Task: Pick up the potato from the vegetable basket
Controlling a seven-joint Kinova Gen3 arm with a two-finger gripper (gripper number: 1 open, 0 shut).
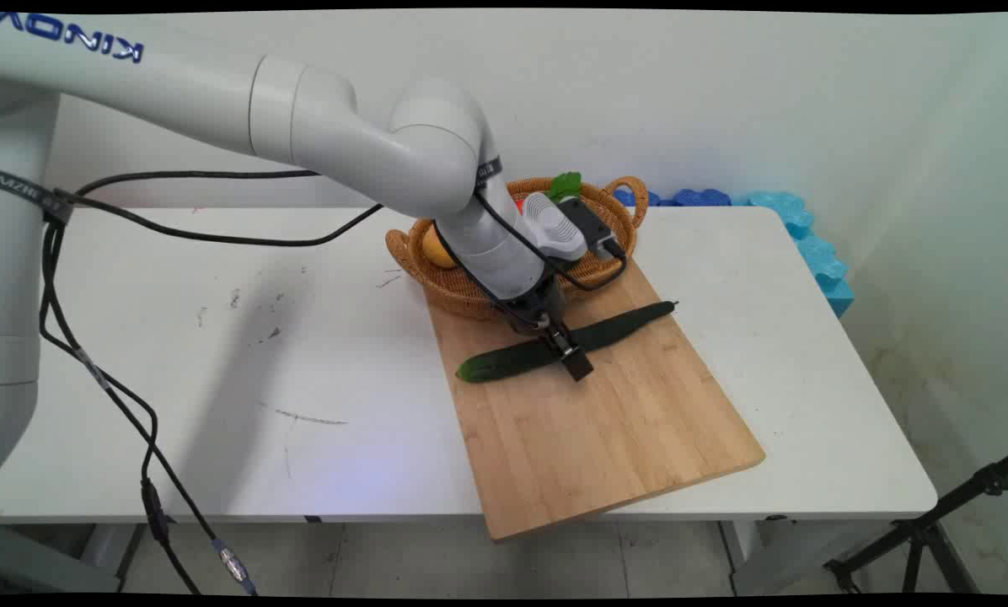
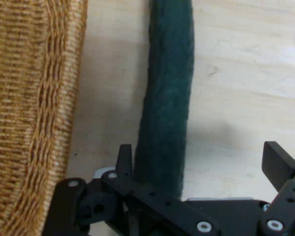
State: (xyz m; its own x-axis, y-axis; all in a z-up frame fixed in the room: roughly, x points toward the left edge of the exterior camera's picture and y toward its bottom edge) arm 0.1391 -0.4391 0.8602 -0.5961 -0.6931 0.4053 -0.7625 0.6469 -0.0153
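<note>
Gripper (image 1: 573, 354) low over cucumber (image 1: 554, 344), fingers (image 2: 124, 160) spread apart, one on each side of its middle, not clamped. Cucumber lies flat across the far part of wooden cutting board (image 1: 605, 430). Wicker basket (image 1: 462, 291) just beyond, touching the board's far edge, an orange fruit (image 1: 436, 249) inside. Board rests on white table (image 1: 217, 379).

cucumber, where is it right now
In the main view the cucumber lies across the far part of the wooden cutting board, just in front of the wicker basket, with the open gripper straddling its middle.
</note>
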